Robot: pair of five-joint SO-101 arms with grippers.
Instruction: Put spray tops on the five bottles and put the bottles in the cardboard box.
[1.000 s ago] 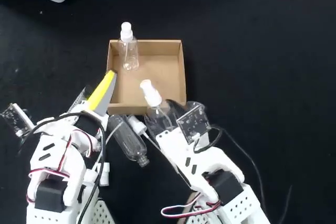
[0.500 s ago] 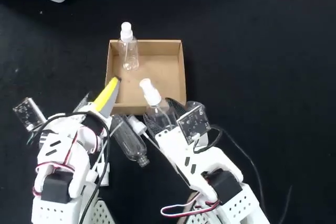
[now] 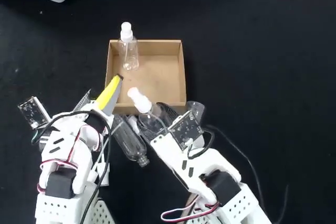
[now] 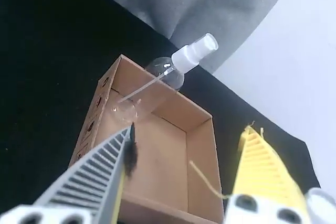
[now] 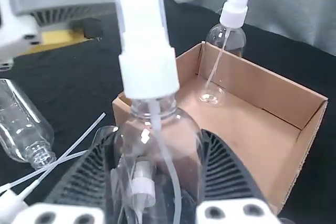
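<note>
High view: at least four clear bottles, one box (image 3: 174, 77). A capped bottle (image 3: 128, 55) stands in its far corner, and an uncapped bottle (image 3: 129, 143) lies outside it.

Left wrist view: the left gripper (image 4: 187, 136) is spread wide and empty above the box.

Right wrist view: the right gripper (image 5: 157, 153) clamps a second bottle (image 5: 152, 124), also capped, at the box's near wall.

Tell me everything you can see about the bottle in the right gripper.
The bottle is clear plastic with rounded shoulders, a white spray top fitted on and a thin dip tube inside. It stands roughly upright, clamped between the right gripper's black ribbed fingers, beside the cardboard box's near wall.
</note>
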